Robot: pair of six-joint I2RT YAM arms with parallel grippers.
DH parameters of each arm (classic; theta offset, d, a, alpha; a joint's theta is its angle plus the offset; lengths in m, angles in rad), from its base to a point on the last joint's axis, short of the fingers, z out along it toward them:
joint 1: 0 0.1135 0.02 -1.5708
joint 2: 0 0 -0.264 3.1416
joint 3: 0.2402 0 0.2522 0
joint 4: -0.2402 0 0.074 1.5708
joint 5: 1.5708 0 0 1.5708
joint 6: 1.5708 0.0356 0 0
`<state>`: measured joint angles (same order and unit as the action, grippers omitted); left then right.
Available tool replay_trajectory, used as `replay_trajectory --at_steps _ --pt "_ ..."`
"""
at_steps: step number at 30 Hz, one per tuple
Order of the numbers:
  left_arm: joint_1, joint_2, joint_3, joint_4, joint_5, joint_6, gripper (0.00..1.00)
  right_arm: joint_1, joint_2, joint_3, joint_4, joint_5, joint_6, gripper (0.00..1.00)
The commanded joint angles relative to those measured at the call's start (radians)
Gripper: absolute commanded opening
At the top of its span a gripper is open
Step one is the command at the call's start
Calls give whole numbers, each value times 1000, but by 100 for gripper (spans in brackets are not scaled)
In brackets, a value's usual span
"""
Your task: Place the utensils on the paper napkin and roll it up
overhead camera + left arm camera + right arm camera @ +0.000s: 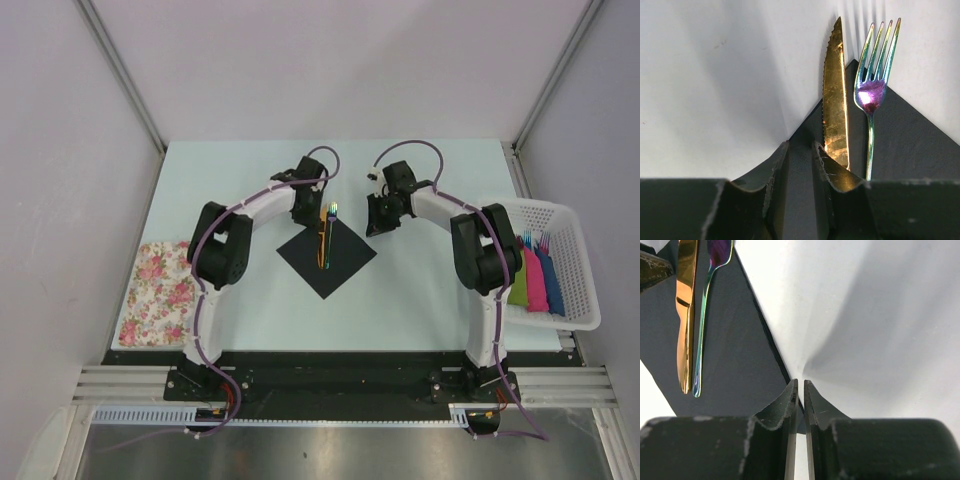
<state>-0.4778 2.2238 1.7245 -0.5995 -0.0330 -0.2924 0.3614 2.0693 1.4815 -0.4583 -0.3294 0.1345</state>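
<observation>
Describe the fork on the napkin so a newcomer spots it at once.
On the pale green table, find the black square paper napkin set diamond-wise at its centre. Two slim utensils lie side by side on it; the fork is the right one, with tines and a purple-green rainbow sheen, unlike the plain gold serrated knife beside it.

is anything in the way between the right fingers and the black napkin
Nothing visible does. The right gripper sits right at the edge of the paper napkin, its fingers nearly together. The knife and fork lie further in on the napkin, off to one side of the fingers.
</observation>
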Motion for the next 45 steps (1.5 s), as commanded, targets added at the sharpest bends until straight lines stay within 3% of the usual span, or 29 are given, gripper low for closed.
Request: replay_trajectory --at_steps 1,30,39,45 --pt "-22 74 -11 -42 -53 -34 30 -10 5 25 -10 -7 -1 14" --pt "-39 76 -17 -51 -45 -83 40 -19 3 28 -11 -5 -1 14" --pt "-13 -153 -74 111 25 -73 47 -12 -28 36 -14 -31 -16 13" --pt "-13 -330 -188 155 126 68 51 -16 -84 31 -23 -60 -32 14"
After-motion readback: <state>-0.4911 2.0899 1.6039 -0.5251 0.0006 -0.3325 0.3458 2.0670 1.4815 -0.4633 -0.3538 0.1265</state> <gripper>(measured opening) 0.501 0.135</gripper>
